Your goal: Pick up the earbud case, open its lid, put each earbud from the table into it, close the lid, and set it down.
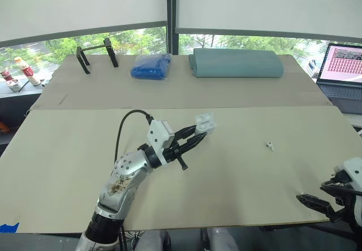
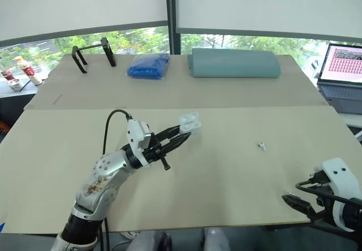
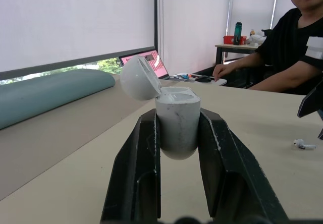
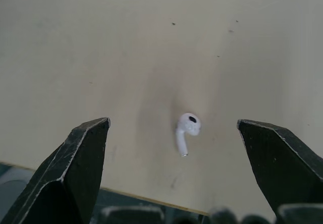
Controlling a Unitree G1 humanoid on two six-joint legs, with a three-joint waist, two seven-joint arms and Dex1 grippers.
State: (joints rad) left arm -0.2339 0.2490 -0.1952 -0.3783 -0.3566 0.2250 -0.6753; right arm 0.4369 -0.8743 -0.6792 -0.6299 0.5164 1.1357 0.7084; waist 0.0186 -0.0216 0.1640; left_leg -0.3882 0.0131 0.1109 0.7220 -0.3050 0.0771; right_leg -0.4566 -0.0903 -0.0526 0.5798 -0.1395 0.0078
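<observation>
The white earbud case (image 1: 205, 122) is held above the middle of the table with its lid (image 3: 139, 77) hinged open. My left gripper (image 1: 198, 130) is shut on the case's body (image 3: 176, 123), one black finger on each side. Two white earbuds lie on the table to the right of the case. My right gripper (image 1: 312, 191) hovers open at the table's front right edge. In the right wrist view a white earbud (image 4: 186, 130) lies on the table ahead of the widely spread fingers (image 4: 75, 158).
A teal cushion (image 1: 236, 63), a blue bag (image 1: 151, 66) and a black stand (image 1: 96, 56) line the far side. A laptop (image 1: 342, 70) sits at the back right. A person (image 3: 282, 42) in a black shirt sits beyond the table. Bottles (image 1: 25, 70) stand far left.
</observation>
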